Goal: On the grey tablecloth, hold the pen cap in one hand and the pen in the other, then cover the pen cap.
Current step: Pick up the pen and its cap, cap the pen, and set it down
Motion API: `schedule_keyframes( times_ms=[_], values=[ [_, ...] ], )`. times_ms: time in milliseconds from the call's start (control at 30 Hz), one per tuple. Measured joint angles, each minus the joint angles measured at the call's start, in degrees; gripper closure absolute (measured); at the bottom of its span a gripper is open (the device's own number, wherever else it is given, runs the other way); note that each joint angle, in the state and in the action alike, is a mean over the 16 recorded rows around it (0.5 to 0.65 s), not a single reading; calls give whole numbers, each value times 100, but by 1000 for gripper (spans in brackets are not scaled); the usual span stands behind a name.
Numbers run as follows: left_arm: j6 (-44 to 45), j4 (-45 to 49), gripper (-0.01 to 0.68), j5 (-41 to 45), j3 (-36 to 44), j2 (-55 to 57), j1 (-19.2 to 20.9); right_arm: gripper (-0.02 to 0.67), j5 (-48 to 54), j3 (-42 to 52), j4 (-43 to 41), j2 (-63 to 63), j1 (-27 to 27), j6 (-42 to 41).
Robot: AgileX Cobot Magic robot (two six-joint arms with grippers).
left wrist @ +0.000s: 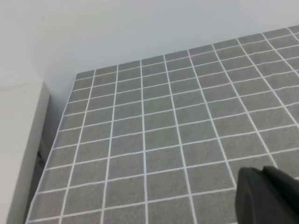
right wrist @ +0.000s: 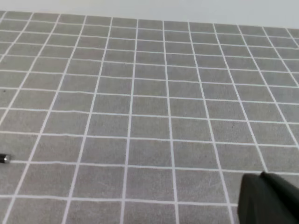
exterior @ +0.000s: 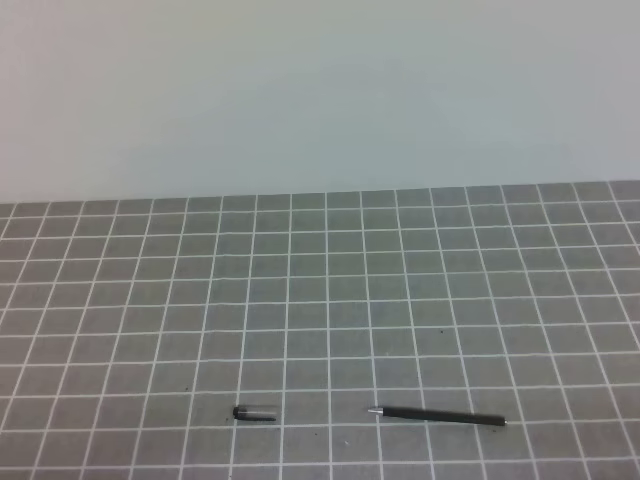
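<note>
Writing: you will find no brand, label or lettering that can be read on anything in view.
Left gripper [left wrist: 268, 196]: you see only a dark body part at the lower right corner of the left wrist view; the fingers are closed together, with nothing held, above bare cloth.
Right gripper [right wrist: 268, 198]: you get the same, a dark block at the lower right of the right wrist view; fingers closed, nothing held.
Pen cap [exterior: 253, 412]: look near the front edge of the grey tablecloth [exterior: 320, 290], left of centre; it lies flat.
Pen [exterior: 440, 417]: it lies flat to the right of the cap, apart from it, silvery tip pointing left towards the cap.
Contact: neither gripper touches the pen or the cap.
</note>
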Motion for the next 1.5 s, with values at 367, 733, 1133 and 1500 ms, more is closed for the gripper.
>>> schedule_keyframes(
  times_ms=[367, 733, 1133, 1500],
  values=[
    [11, 6, 676, -1152, 0, 0, 0, 645, -752, 0, 0, 0, 0, 0],
    [-18, 0, 676, -2992, 0, 0, 0, 645, -2091, 0, 29, 0, 0, 26],
    [-813, -87, 676, -3449, 0, 0, 0, 646, -2387, -5, 58, 0, 0, 60],
    [-1438, -136, 676, -3768, -110, 0, 0, 645, -2277, -269, 58, 11, 0, 60]
  ],
)
